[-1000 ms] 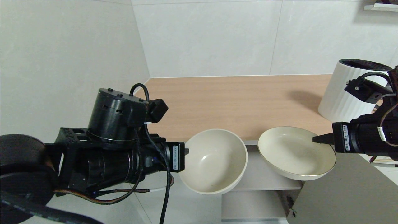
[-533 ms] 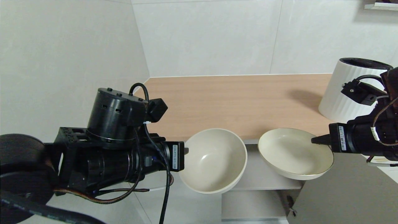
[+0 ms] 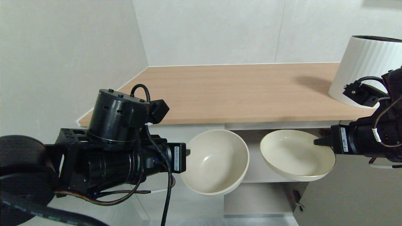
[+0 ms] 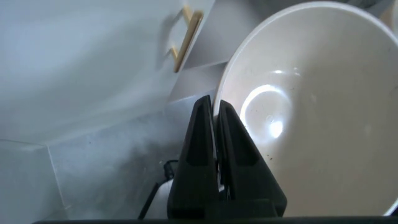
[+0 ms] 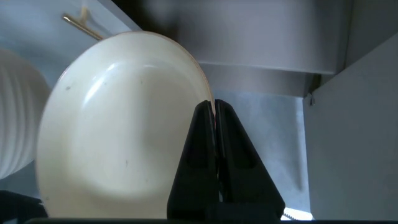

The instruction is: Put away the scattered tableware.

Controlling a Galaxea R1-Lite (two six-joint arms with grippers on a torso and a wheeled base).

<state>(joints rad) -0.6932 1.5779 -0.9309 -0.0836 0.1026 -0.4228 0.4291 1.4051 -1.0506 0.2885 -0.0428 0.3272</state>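
**While each pincer grips a dish, both hang just below the desk's front edge**

Where the wooden desk [image 3: 238,91] ends at its front edge, two cream dishes are held in the air, slightly lower than the desk top and in front of the open cabinet beneath it. The left pincer [image 3: 187,153] is closed narrowly on the rim of a deep bowl [image 3: 216,161]. In the left wrist view its fingers [image 4: 202,124] press together over that rim, with the bowl's hollow facing up. The right pincer [image 3: 315,142] likewise clamps the rim of a shallow plate [image 3: 296,155], its two fingers [image 5: 202,130] pinching the edge from either side. Bowl and plate hang side by side below the desk's edge, near each other but not touching, the bowl towards the desk's left half and the plate towards its right.

Under the desk, a pale shelf board [image 3: 270,181] shows behind and below the two dishes. The cabinet door [image 3: 351,194] stands swung open beneath the desk's right end, close under the right arm. A slim gold handle [image 4: 186,37] sits on a white cabinet front near the bowl.

On the desk itself, a white ribbed container [image 3: 364,69] stands upright at the far right, above and behind the right arm and well apart from both dishes.
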